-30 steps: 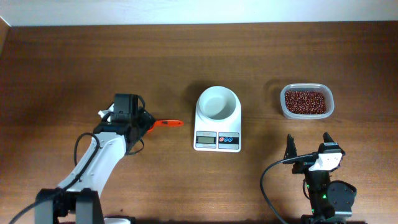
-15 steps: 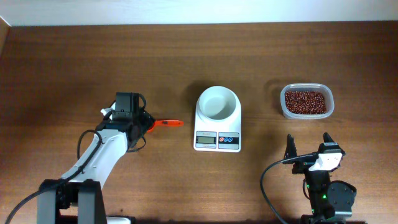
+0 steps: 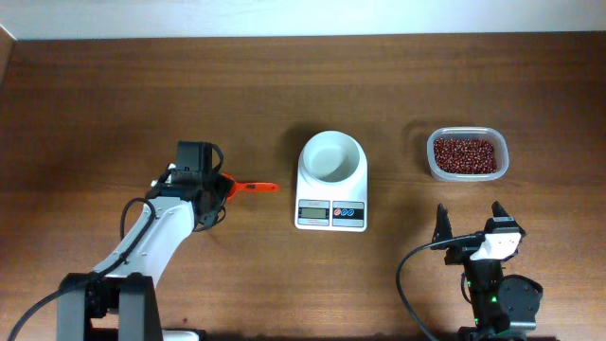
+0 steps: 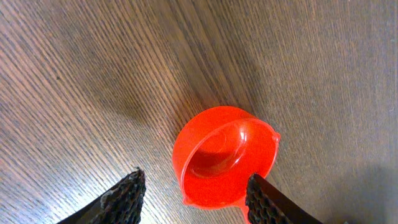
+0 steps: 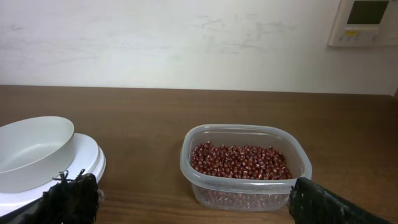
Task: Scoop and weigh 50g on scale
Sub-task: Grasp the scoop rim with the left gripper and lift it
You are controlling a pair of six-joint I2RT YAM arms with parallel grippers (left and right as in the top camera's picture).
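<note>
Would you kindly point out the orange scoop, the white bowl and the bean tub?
orange scoop (image 4: 225, 155): left wrist view, inside its cup.
white bowl (image 3: 330, 155): overhead view, its inner floor.
bean tub (image 5: 242, 127): right wrist view, its far rim.

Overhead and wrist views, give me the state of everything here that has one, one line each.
scale: on the table, display unreadable.
bowl: on the scale, empty.
tub: lid off, holding beans.
beans: all in the tub.
scoop: lying on the table, cup empty.
left end effector: open, fingers either side of the scoop's cup.
right end effector: open, holding nothing.
</note>
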